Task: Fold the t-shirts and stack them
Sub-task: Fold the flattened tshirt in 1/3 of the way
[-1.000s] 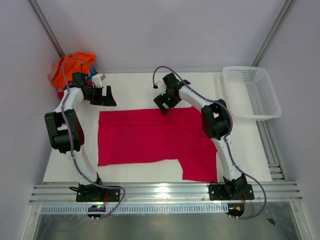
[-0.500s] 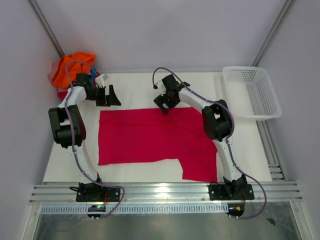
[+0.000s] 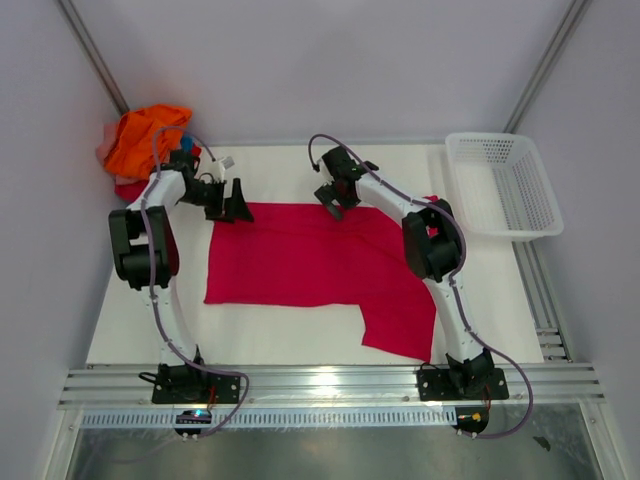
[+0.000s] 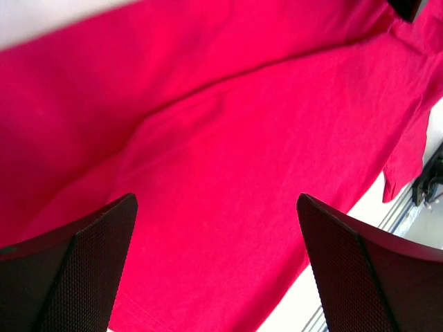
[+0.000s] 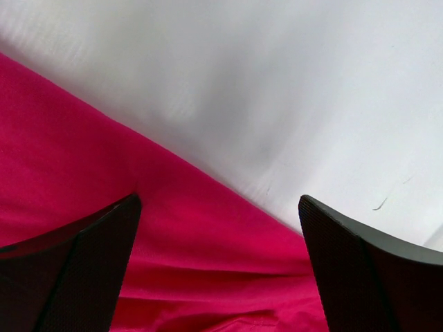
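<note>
Across the middle of the table (image 3: 270, 340) we see the crimson shirt (image 3: 310, 260) spread nearly flat. Its long axis runs from the table's left side to its right side, slightly skewed, and one lobe reaches toward the table's near edge on the right, close to the right arm's base. We cannot tell which end holds the collar. At the shirt's corner nearest the table's far-left corner sits the left gripper (image 3: 232, 203) with its jaws spread wide. Its wrist view shows only red cloth between the two dark fingers (image 4: 76, 270), with nothing pinched, and we cannot tell whether the tips touch the cloth. Toward the table's far edge, near its middle, the right gripper (image 3: 332, 200) stands over the shirt's far hem. Its jaws are equally wide, and its wrist view shows the hem running diagonally between them, with bare table beyond. Off the table's far-left corner lies a pile of shirts (image 3: 145, 135), orange on top. A white basket (image 3: 487, 137) stands at the table's far-right corner.
</note>
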